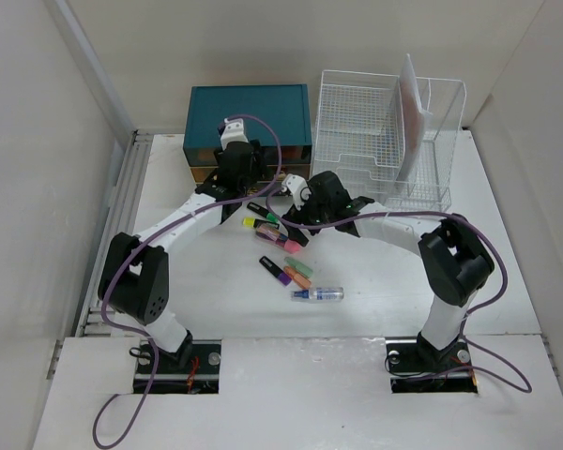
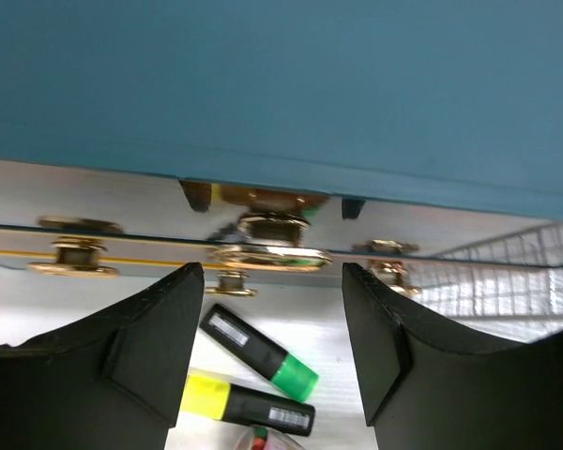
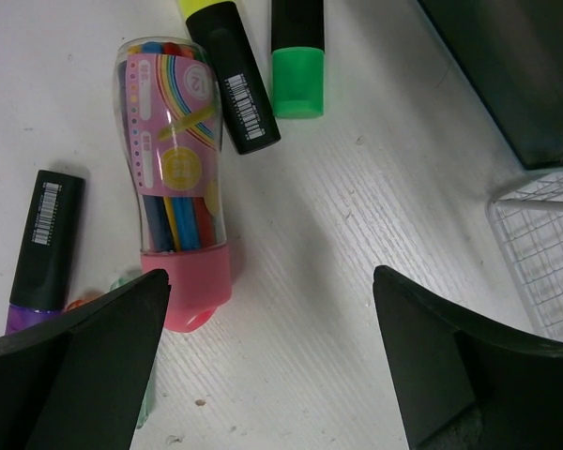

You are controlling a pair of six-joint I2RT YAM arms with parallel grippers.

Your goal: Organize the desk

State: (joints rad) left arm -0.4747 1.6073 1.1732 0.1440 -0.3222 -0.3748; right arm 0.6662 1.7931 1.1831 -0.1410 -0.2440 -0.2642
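Two side-by-side arms: white links, black joints.
Left arm [image 1: 183,225] and right arm [image 1: 394,228] carry purple cables [image 1: 259,118]; matte black fingers [image 2: 141,356]; red bit at the left base, perhaps wiring.

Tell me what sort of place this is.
Probably a mock office workspace in a robot test cell: a white desk walled by plain panels, a teal drawer chest, a wire-mesh file rack, loose highlighters.

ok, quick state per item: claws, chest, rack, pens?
Left claw: open, at the gold handle, not closed on it.
Right claw: open, empty, over the desk.
Drawer chest: no drawer seen pulled out.
Wire rack: upright, sheet standing in it.
Pen tube: pink cap on, lying on its side.
Green highlighter: capped, lying flat.
Yellow highlighter: capped, lying flat.
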